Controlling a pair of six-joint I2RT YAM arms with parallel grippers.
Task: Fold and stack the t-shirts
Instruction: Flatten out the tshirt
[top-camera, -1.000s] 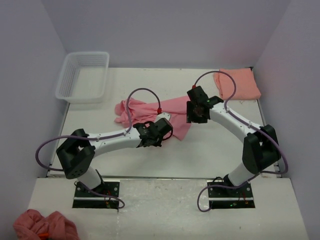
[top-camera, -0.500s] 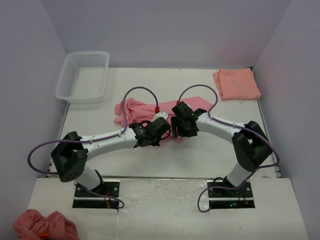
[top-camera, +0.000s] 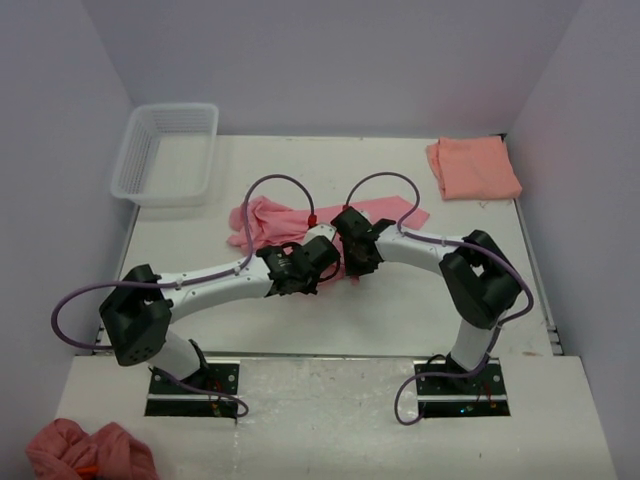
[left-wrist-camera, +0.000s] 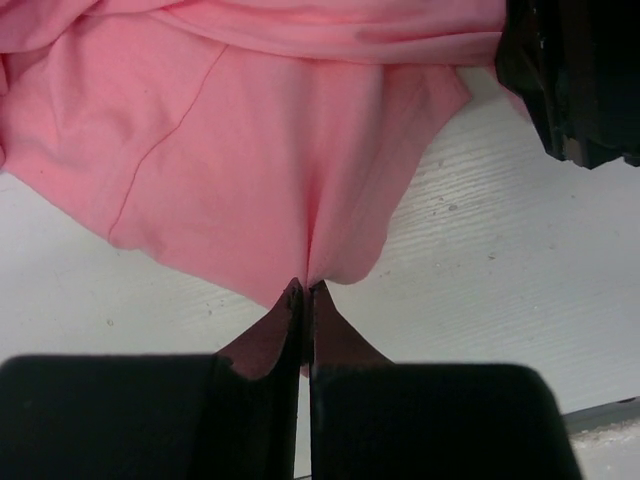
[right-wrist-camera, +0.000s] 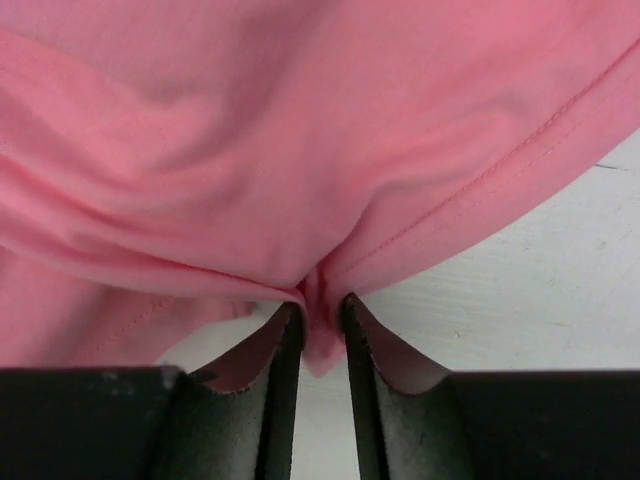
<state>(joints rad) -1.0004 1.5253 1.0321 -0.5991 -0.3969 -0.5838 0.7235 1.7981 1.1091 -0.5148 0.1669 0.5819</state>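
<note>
Rose-pink cotton t-shirt (top-camera: 285, 216) lies crumpled mid white tabletop (top-camera: 400, 310), both arms meeting at its near edge. Left tool (left-wrist-camera: 304, 291) is pressed together, nipping the shirt's hem at a fold. Right tool (right-wrist-camera: 320, 312), just beside it, is nearly closed and pinches a bunched ridge of the same shirt. Paler salmon-orange t-shirt (top-camera: 473, 167) sits folded flat at the far right corner, well apart. Clear plastic mesh basket (top-camera: 165, 153) is at far left.

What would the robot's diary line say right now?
left hand: shut on pink t-shirt | right hand: shut on pink t-shirt | salmon t-shirt: folded, far right
</note>
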